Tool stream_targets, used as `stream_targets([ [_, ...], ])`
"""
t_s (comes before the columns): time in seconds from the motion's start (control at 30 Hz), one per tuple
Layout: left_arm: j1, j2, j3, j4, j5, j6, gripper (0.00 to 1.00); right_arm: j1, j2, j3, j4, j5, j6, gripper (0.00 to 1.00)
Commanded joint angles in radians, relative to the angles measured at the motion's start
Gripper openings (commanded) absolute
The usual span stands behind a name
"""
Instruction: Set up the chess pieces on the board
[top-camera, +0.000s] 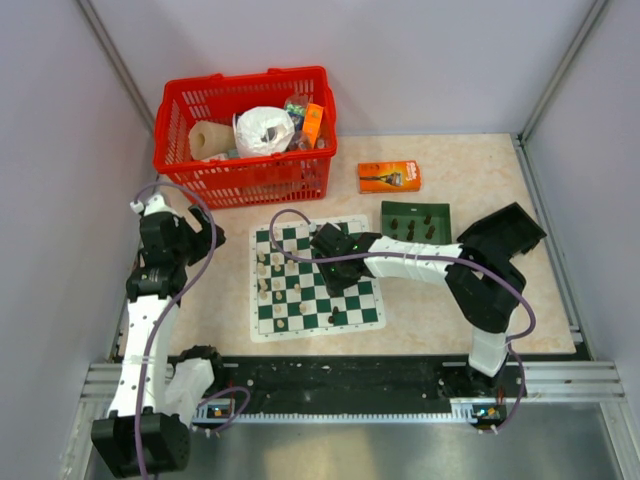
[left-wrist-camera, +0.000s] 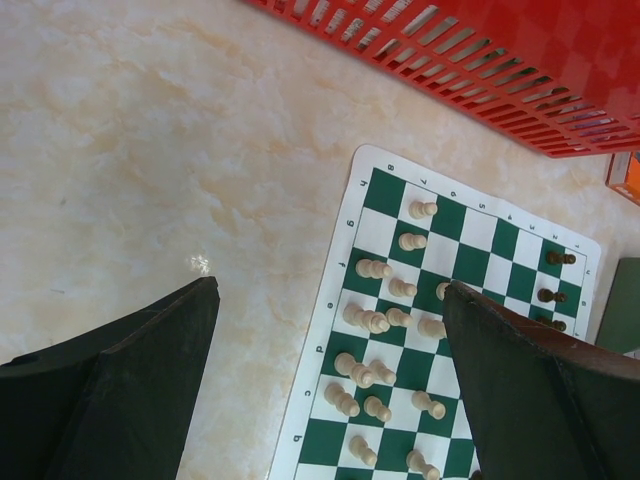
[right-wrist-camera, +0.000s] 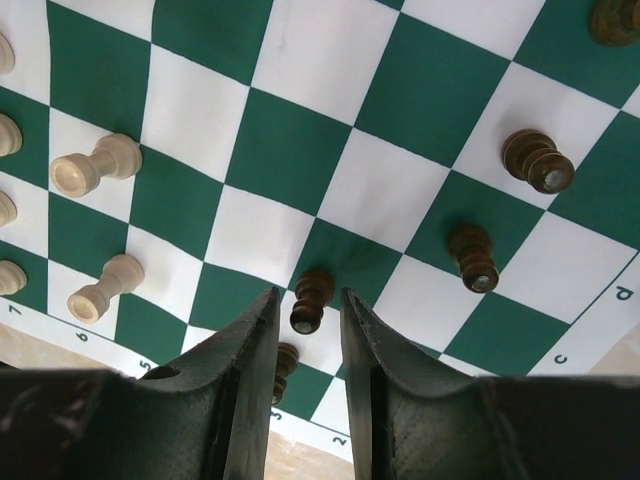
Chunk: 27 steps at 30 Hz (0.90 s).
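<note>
The green and white board (top-camera: 352, 300) lies in the middle of the table. Cream pieces (top-camera: 268, 275) stand along its left side; several dark ones stand on its right. My right gripper (top-camera: 326, 246) hovers over the board's right half. In the right wrist view its jaws (right-wrist-camera: 308, 292) stand narrowly apart around an upright dark pawn (right-wrist-camera: 312, 285), with a small gap on each side. Other dark pawns (right-wrist-camera: 472, 258) and cream pieces (right-wrist-camera: 95, 168) stand nearby. My left gripper (top-camera: 187, 236) is wide open and empty (left-wrist-camera: 330, 285) above bare table, left of the board (left-wrist-camera: 480, 260) and its cream pieces (left-wrist-camera: 375, 320).
A red basket (top-camera: 245, 170) of items stands at the back left. An orange box (top-camera: 389, 177) lies behind the board. A dark green tray (top-camera: 390, 210) with several dark pieces sits right of the board, beside a black tray (top-camera: 503, 232).
</note>
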Motion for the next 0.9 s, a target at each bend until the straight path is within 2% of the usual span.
stream_targets([
  [0.0, 0.002, -0.015, 0.000, 0.035, -0.012, -0.007, 0.99, 0.014, 0.014, 0.010, 0.010, -0.002, 0.006, 0.31],
  [0.23, 0.001, -0.019, -0.001, 0.035, -0.012, -0.010, 0.99, 0.013, 0.015, 0.010, 0.012, 0.004, 0.005, 0.29],
  [0.4, 0.001, -0.018, -0.006, 0.036, -0.012, -0.010, 0.99, 0.013, 0.014, 0.010, 0.012, 0.002, -0.003, 0.19],
  [0.43, 0.001, -0.018, -0.006, 0.036, -0.009, -0.010, 0.99, 0.014, 0.012, 0.010, 0.009, -0.001, -0.003, 0.11],
  [0.47, 0.001, -0.019, -0.007, 0.036, -0.009, -0.010, 0.99, 0.013, 0.009, 0.012, 0.007, 0.001, -0.003, 0.10],
  [0.87, 0.001, -0.018, -0.009, 0.039, -0.006, -0.010, 0.99, 0.007, -0.124, -0.036, -0.056, 0.111, 0.017, 0.11],
])
